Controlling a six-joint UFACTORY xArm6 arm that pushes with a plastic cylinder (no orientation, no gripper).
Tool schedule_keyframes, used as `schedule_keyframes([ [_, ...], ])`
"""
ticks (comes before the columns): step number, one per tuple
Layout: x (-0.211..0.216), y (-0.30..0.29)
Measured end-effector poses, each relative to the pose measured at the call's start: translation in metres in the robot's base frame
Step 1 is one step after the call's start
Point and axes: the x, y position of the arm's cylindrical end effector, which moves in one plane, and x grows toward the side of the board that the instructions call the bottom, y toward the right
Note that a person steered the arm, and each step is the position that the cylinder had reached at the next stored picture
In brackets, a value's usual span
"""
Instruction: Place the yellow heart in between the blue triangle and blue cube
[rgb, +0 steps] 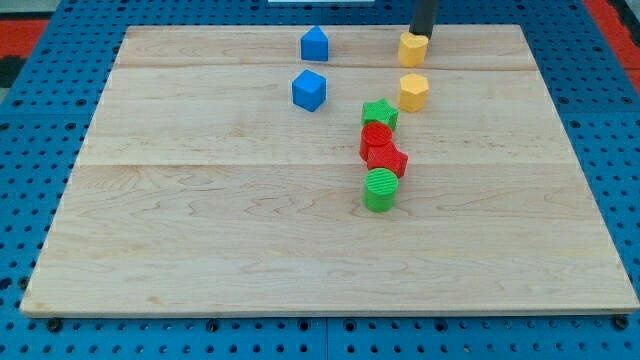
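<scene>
Right now you've got my tip (420, 36) up near 12 o'clock on the wooden board (200, 230), touching the top edge of one yellow block (412, 48); its shape is hard to call from this angle, poss. the heart. No pincer on this rig, just the dark rod, so nothing is released, clenched or grasped. A 2nd yellow block (413, 91) sits just toward 6 o'clock from the first, apart from it, looks roughly hexagonal, but you can't be sure which of the two is the heart. At about 9 o'clock from the upper yellow one, well apart, stands a blue block w/ a peaked top (315, 44), prob. the triangle piece. The blue cube (309, 90) is near it on the 6 o'clock side, w/ a small gap of bare wood between them. Neither yellow block is in that gap; both lie off toward 3 o'clock from the blue pair. Just at 7 o'clock from the lower yellow block you see a green star (380, 114), touching a red block (376, 139), then another red block (387, 159), then a green cylinder (381, 189), all packed in a short line running toward 6 o'clock. Blue pegboard (40, 120) surrounds the board.
</scene>
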Motion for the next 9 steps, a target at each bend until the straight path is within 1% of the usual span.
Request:
schedule_keyframes([
  [1,-0.005,0.017],
  [2,-0.018,0.048],
  [3,0.006,0.038],
  [4,0.006,-0.040],
  [5,0.006,-0.052],
  [6,-0.008,0.006],
  [7,-0.005,0.034],
  [9,0.046,-0.013],
])
